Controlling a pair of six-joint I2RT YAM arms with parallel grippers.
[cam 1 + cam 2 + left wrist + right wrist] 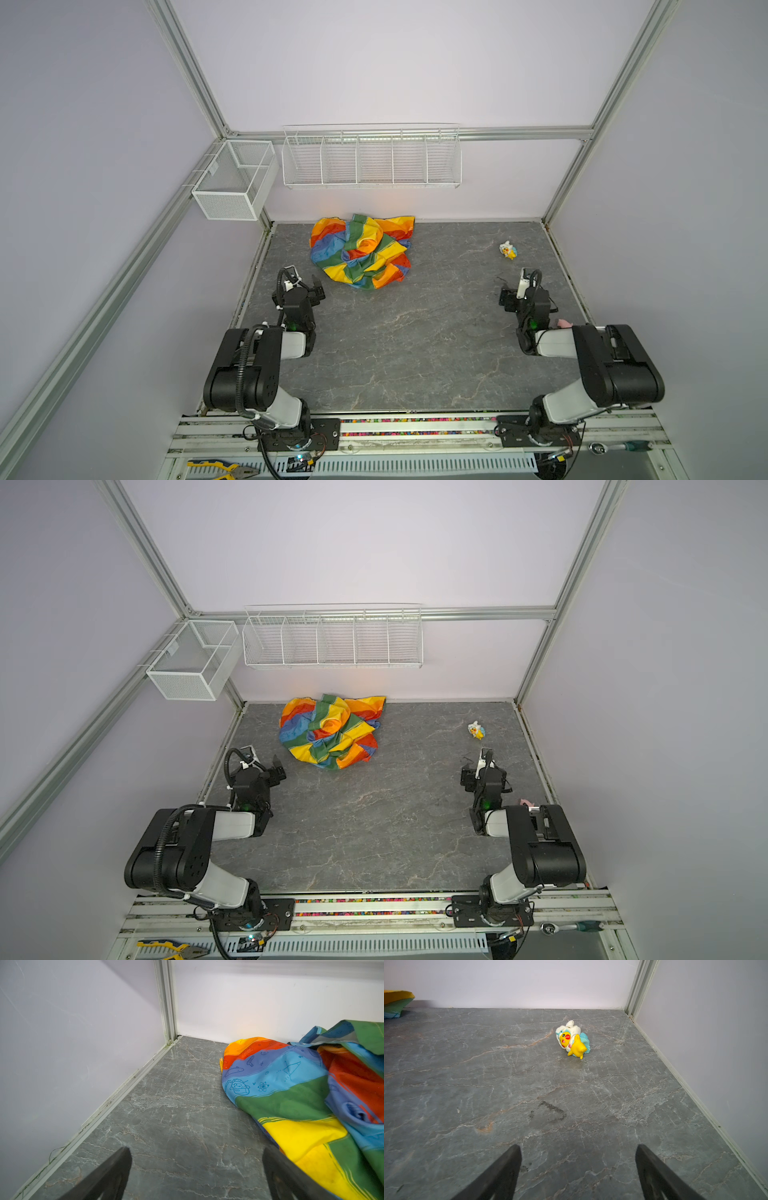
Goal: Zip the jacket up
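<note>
— Nearest the front rail?
— Left arm (249, 365) and right arm (611, 365): elbows folded, forearms low, reaching forward over the table (415, 345).
— Grippers?
— Left gripper (197, 1153): jaws spread wide, empty, just beside the jacket (291, 1095). Right gripper (578, 1149): jaws spread, empty, over bare stone short of a dark J-shaped mark (552, 1111).
— Farther back?
— Jacket crumpled in a heap against the back wall, left of centre; blue stripe printed with an atom and a cartoon face, lettering too small to read. Toy (572, 1040) on its side, well apart to the right.
</note>
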